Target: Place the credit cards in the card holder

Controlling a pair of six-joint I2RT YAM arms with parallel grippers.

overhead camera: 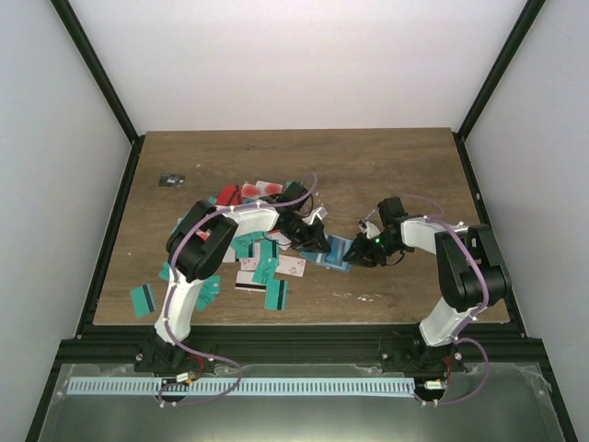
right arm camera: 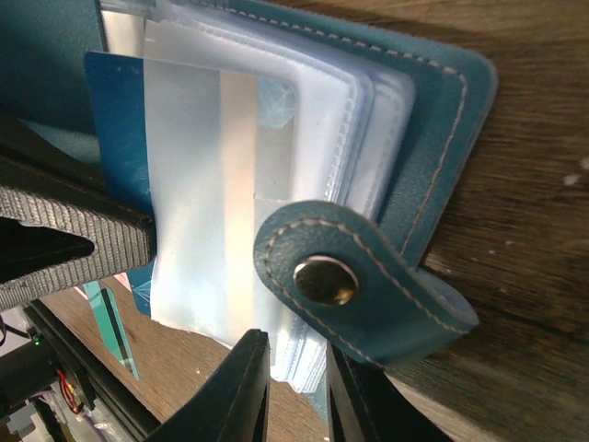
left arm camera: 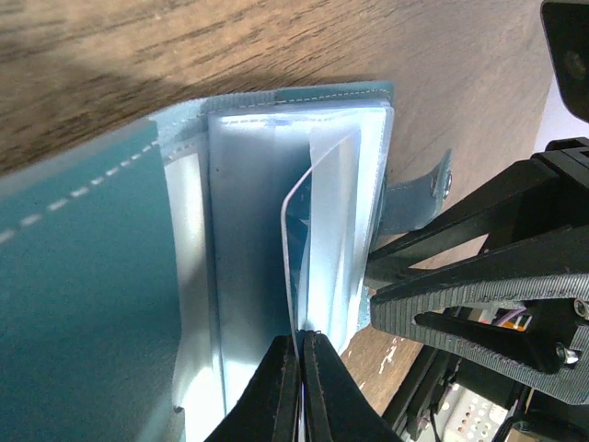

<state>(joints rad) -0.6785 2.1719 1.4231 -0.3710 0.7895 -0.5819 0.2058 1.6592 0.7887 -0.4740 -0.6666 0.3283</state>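
Note:
The blue-teal card holder (overhead camera: 339, 250) lies open on the wooden table between the two arms, its clear pockets (right arm camera: 212, 184) fanned out and its snap tab (right arm camera: 368, 285) curled over. My left gripper (left arm camera: 301, 336) is shut on the edge of a thin teal credit card (left arm camera: 293, 249), which stands partly inside a clear pocket. My right gripper (right arm camera: 299, 354) has its jaws a little apart around the lower edge of the pocket leaves, not pinching them. In the top view the left gripper (overhead camera: 317, 241) and right gripper (overhead camera: 354, 256) meet at the holder.
Several loose credit cards (overhead camera: 258, 267), teal, red and white-pink, lie scattered under and left of the left arm. One teal card (overhead camera: 142, 299) sits near the front-left edge. A small dark object (overhead camera: 171, 180) lies at the back left. White walls surround the table.

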